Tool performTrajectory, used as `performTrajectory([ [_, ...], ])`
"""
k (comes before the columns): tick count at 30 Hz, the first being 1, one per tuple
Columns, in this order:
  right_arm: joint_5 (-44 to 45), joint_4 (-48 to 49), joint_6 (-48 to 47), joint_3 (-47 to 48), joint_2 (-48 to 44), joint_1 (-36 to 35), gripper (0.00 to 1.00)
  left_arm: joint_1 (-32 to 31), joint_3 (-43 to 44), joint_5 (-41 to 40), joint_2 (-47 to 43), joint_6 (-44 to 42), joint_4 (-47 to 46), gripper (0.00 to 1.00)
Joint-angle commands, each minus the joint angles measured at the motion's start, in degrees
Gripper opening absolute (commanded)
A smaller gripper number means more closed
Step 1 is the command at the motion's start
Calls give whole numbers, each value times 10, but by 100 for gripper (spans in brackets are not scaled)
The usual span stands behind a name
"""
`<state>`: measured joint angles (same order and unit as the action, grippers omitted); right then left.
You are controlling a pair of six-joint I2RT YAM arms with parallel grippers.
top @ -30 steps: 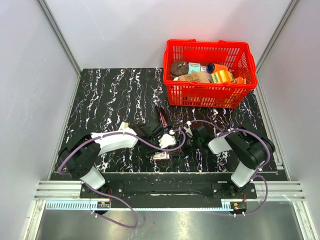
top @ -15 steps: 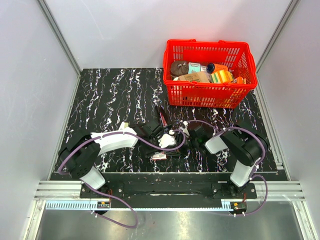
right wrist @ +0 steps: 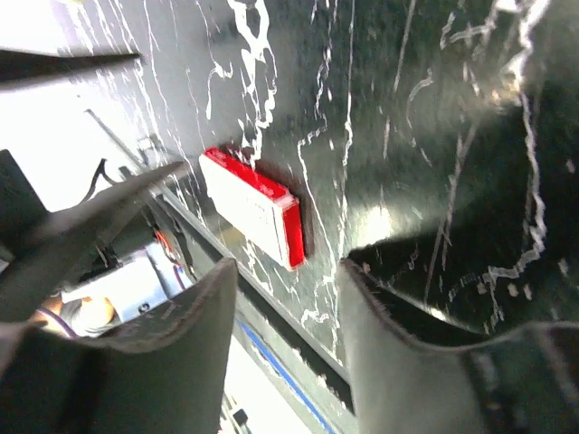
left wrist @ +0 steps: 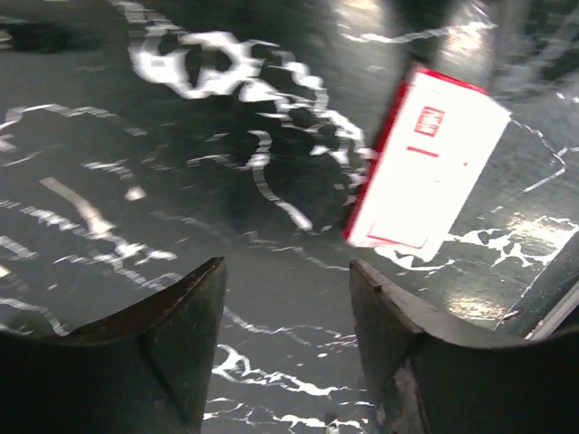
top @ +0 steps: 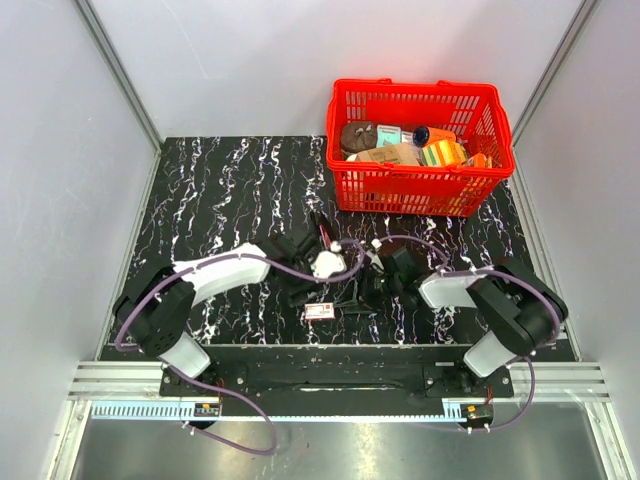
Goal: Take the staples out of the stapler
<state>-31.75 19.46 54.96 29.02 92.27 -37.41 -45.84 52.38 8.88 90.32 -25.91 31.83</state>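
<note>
Both arms have just let go: the left gripper (left wrist: 287, 271) and the right gripper (right wrist: 288, 271) now stand spread with nothing between their fingers, and the left has drawn back. The black stapler (top: 346, 295) seems to lie loose toward the basket, farther back than a small red-and-white box (left wrist: 430, 172). Whether its staples are out, I cannot tell.

Top view is evenly lit from above and sharp. Glare patches are seen on the glossy black white-veined marble worktop (top: 220, 190) in both wrist views. The small red-edged white box (left wrist: 430, 172) is overexposed and smeared. The dark near fingers (left wrist: 172, 334) are rendered out of focus. The right wrist view's upper-left corner is blown out.
</note>
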Motion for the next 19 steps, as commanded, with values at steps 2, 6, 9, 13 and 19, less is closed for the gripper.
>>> performTrajectory([
  [2, 84, -191, -111, 47, -79, 14, 64, 80, 73, 65, -65, 13, 47, 70],
  [6, 138, -302, -162, 95, -128, 15, 86, 130, 103, 101, -120, 20, 90, 94],
  [9, 198, -360, -189, 136, -170, 15, 99, 171, 110, 118, -165, 31, 104, 99],
  [13, 244, -420, -231, 198, -208, 15, 99, 221, 106, 108, -199, 62, 98, 99],
  [19, 272, -481, -270, 269, -217, 15, 99, 312, 82, 131, -240, 103, 66, 99],
])
